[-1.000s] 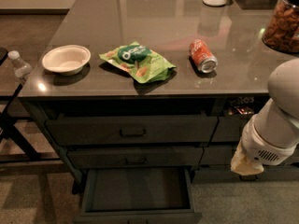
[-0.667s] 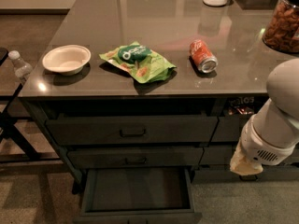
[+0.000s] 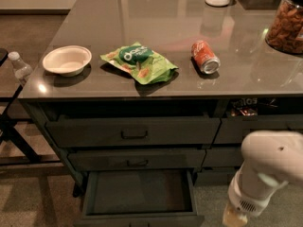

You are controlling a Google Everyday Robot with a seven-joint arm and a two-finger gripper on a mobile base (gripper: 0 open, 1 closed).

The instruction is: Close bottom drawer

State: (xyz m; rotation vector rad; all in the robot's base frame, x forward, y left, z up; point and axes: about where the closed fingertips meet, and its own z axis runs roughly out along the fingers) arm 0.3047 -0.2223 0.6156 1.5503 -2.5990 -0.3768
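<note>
Pushing centrally on the stiff, open bottom drawer (image 3: 137, 218) should slide it; my tool (image 3: 235, 216) hangs low right, its state I cannot tell.

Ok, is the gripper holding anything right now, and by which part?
Nothing visibly: the gripper hangs at the lower right, apart from the open bottom drawer, its tip cut off.

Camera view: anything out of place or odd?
The bottom drawer stands pulled wide open, nothing visible inside. The soda can lies on its side on the countertop. The gripper hangs low at the right, apart from the drawer.
</note>
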